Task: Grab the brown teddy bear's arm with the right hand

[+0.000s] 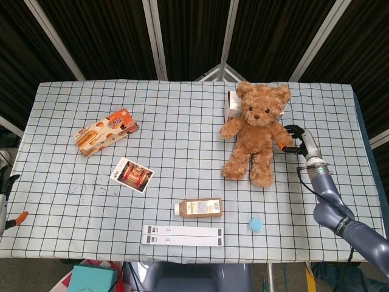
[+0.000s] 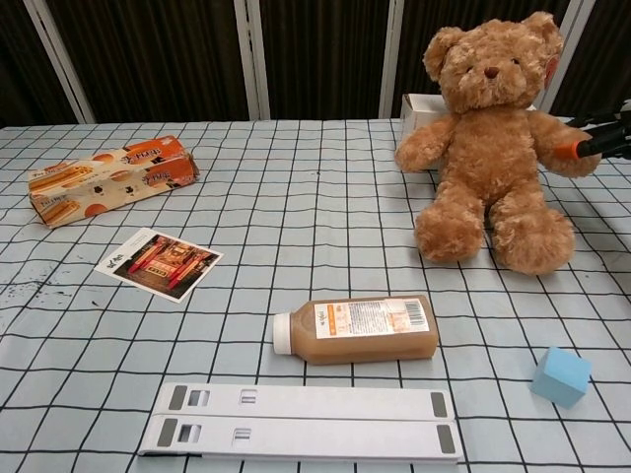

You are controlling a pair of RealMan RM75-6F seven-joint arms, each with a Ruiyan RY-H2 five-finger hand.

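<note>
We see a bench (image 1: 182, 152) under a blue-and-white checked cloth, with dark panels and pale metal bars behind it. The teddy bear (image 1: 255, 131) sits upright at about 2 o'clock from the bench's middle, a white box (image 2: 419, 108) just behind it. Our right arm reaches in from 4 o'clock, and the right hand (image 1: 296, 140) has its dark fingers curled around the end of the bear's arm (image 1: 281, 135), gripping it. A bottle (image 1: 199, 208) lies on its side near 6 o'clock. We can see the left hand.
</note>
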